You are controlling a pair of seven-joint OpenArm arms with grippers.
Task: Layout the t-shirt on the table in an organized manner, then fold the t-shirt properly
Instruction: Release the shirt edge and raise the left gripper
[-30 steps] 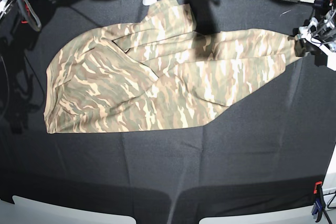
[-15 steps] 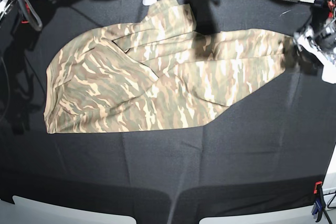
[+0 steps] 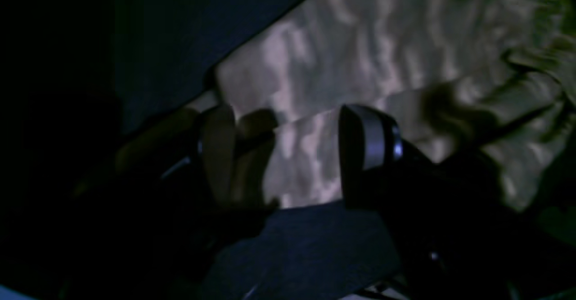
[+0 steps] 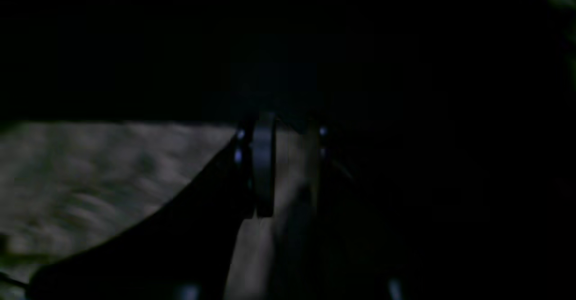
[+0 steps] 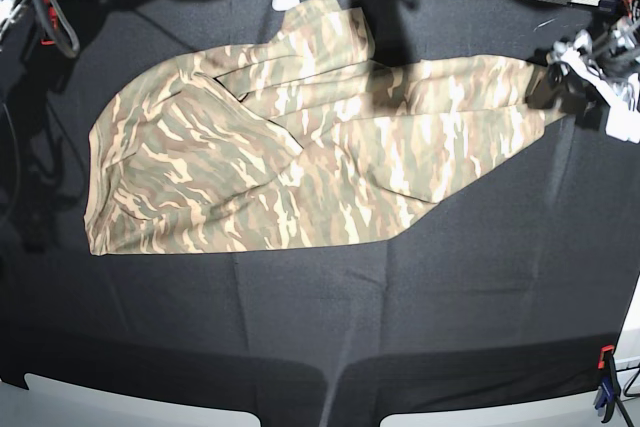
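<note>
Your t-shirt (image 5: 300, 157) lies spread across the middle of the black counter (image 5: 400, 327), its long axis running side to side in the base view, with one broad end at that view's left and a narrowing corner reaching toward the right edge. It is not flat yet — folds overlap near the centre, and a flap pokes up toward the far edge.

The left gripper (image 5: 560, 72) sits right at that narrow corner, at the base view's right. In the left wrist view its jaws stand wide apart with camouflage cloth (image 3: 315, 156) between and beyond them; they do not look closed on the fabric, though the frame is dark and one finger (image 3: 369, 142) is all you can read clearly.

The right gripper (image 4: 288, 165) is not visible in the base view. Its own camera shows the jaws narrow, with a pale strip between them, and I cannot tell whether that is pinched cloth or shirt lying behind.

So the left arm is the nearer one to the corner, and the shirt stretches away from it along the long axis. I'd judge the next move depends on pulling outward along that line.
</note>
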